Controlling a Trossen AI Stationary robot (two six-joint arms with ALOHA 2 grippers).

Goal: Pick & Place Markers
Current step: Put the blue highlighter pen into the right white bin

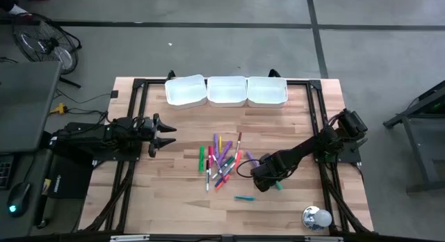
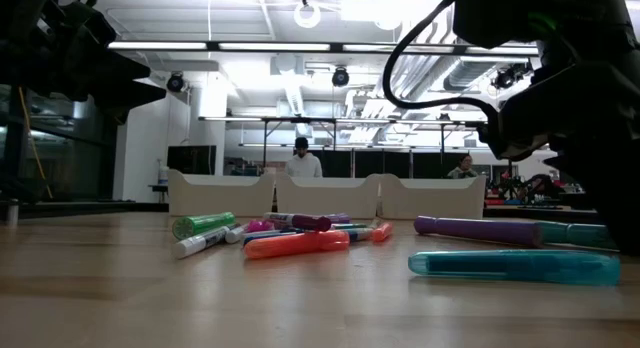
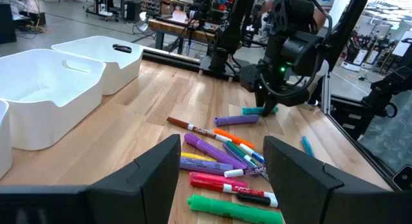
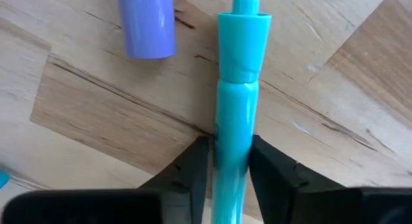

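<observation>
Closing on the teal marker (image 4: 233,108), your right end effector (image 4: 230,166) has one finger against each side of the barrel, pinching it low against the worktop (image 1: 174,200). Judging from the right wrist view, the grip is square across the barrel, so lift straight up and slowly; a tilt could roll the round barrel out from between the fingers. Watch the purple marker (image 4: 147,23) lying near the teal cap, at about 11 o'clock from it in that view, apart and not touching, so it should stay put if you rise cleanly.

In the overhead view the teal marker sits under the end effector, at roughly 3 o'clock from the main pile of markers (image 1: 221,160). Its long axis runs straight ahead between the fingers, cap end pointing away from the wrist.

Your left end effector (image 1: 165,134) waits with fingers spread wide, at 9 o'clock from the pile. The white bins (image 1: 227,90) stand at 12 o'clock.
</observation>
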